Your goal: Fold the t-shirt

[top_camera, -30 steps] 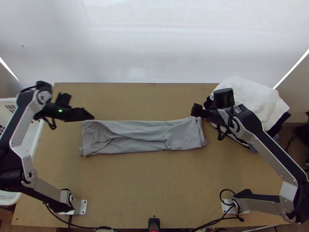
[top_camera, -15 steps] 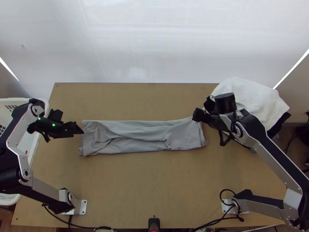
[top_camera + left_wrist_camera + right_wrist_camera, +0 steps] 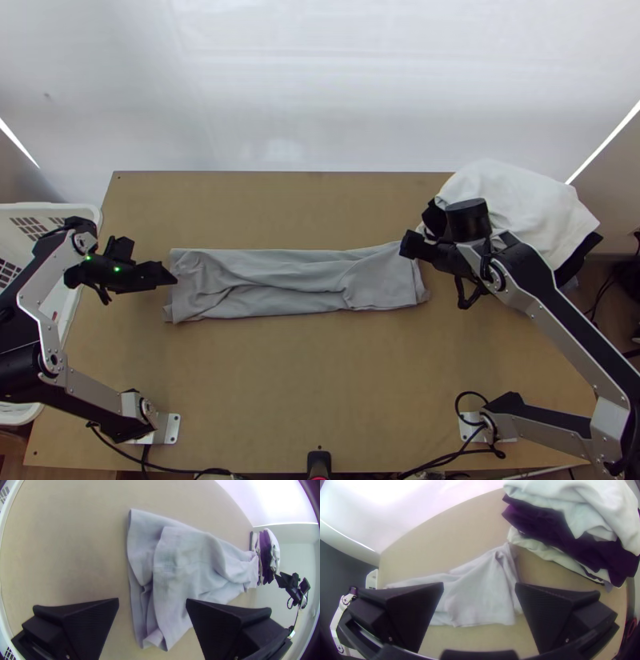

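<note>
The grey t-shirt (image 3: 296, 280) lies on the table as a long narrow folded strip, wrinkled along its length. My left gripper (image 3: 170, 276) is just off the strip's left end; in the left wrist view the left gripper (image 3: 152, 601) stands open, with the shirt (image 3: 196, 566) beyond and between its fingers. Over the strip's right end, near its far corner, is my right gripper (image 3: 406, 242). Seen from the right wrist, the right gripper (image 3: 479, 586) is open too, and the shirt (image 3: 480, 596) lies below with nothing held.
A pile of white and dark clothes (image 3: 520, 200) sits at the table's right, beside the right arm's wrist. At the far left stands a white basket (image 3: 90, 214), partly behind the left arm. Bare tabletop (image 3: 312, 368) extends on the near side of the shirt.
My left gripper has drawn back leftward and nearer the table's front edge, off the shirt's far left corner. The right gripper has shifted slightly toward the table's front edge. The shirt lies unchanged.
</note>
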Action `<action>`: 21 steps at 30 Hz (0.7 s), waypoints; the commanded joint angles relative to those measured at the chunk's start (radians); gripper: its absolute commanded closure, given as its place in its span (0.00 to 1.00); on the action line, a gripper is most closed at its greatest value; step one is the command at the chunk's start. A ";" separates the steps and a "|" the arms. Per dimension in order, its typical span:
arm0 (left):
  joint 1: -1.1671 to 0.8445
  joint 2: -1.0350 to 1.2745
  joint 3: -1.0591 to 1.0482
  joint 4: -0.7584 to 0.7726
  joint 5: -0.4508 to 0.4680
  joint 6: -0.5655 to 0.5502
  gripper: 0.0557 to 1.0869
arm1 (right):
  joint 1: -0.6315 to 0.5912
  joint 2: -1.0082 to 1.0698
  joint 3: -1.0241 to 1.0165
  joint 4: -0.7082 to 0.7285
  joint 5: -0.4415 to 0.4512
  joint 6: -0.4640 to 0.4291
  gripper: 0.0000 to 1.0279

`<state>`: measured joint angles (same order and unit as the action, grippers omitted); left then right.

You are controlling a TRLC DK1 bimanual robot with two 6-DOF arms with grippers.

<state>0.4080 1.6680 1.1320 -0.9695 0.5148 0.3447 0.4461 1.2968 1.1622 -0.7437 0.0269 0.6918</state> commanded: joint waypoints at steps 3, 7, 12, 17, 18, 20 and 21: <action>-0.021 0.015 -0.038 0.092 0.005 -0.053 0.05 | 0.000 -0.005 -0.007 0.000 0.001 0.000 0.04; -0.031 0.024 -0.044 0.114 0.031 -0.073 0.05 | -0.001 -0.007 -0.012 0.000 0.001 -0.002 0.04; -0.051 0.024 -0.072 0.153 0.051 -0.092 0.05 | -0.001 -0.007 -0.013 0.000 0.001 -0.003 0.04; -0.057 0.024 -0.080 0.186 0.051 -0.095 0.05 | -0.001 -0.010 -0.012 0.000 0.001 -0.005 0.04; -0.057 0.024 -0.078 0.187 0.050 -0.095 0.05 | -0.001 -0.011 -0.013 0.000 0.001 -0.005 0.04; -0.057 0.024 -0.080 0.187 0.050 -0.095 0.05 | -0.001 -0.014 -0.015 0.000 0.001 -0.005 0.04; -0.058 0.024 -0.080 0.189 0.050 -0.093 0.05 | -0.003 -0.014 -0.016 0.000 0.001 -0.005 0.04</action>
<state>0.3576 1.6905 1.0607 -0.8028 0.5610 0.2554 0.4450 1.2877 1.1500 -0.7441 0.0269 0.6876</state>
